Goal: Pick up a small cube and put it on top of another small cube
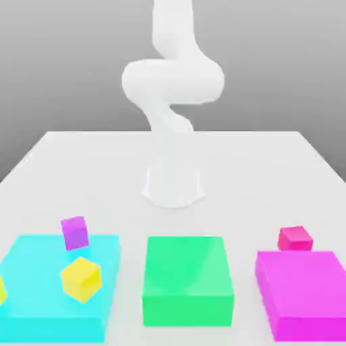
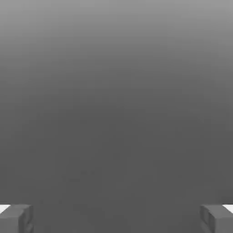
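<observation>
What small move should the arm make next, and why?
Probably carry the open gripper toward the pink-red cube, which sits untouched behind the magenta block. The fingers stand wide apart with nothing between them, and the pink-red cube awaits it.

The exterior view faces the arm (image 1: 172,101) across the table (image 1: 257,176); the hand view looks past its jaws.

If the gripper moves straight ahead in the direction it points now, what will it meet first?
Nothing that shows, as far as I can judge. Past the gripper, whose open fingers stand far apart, the hand view has just plain grey, with no cube or block in line; depth there is unclear.
</observation>
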Action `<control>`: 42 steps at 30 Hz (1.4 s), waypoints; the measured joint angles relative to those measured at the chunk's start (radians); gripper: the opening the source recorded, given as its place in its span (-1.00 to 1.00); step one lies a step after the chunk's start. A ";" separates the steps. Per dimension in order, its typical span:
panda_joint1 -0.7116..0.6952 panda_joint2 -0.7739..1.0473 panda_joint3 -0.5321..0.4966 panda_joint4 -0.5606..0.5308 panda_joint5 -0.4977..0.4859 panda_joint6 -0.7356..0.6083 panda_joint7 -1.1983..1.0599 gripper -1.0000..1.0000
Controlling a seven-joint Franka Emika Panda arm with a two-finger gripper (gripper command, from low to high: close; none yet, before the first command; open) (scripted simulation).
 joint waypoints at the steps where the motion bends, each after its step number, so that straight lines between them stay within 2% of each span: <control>1: 0.033 0.035 0.001 -0.021 0.006 0.023 -0.042 0.00; 11: 0.323 0.359 0.048 -0.217 0.054 0.229 -0.427 0.00; 18: 0.476 0.583 0.130 -0.353 0.056 0.373 -0.670 0.00; 23: 0.598 0.747 0.180 -0.439 -0.029 0.480 -0.767 0.00; 29: 0.652 0.963 0.077 -0.414 -0.147 0.654 -0.700 0.00; 30: 0.665 0.989 0.062 -0.410 -0.155 0.676 -0.693 -1.00; 37: 0.666 0.991 0.061 -0.410 -0.160 0.675 -0.689 -1.00; 42: 0.630 0.834 0.117 -0.438 -0.075 0.547 -0.753 -1.00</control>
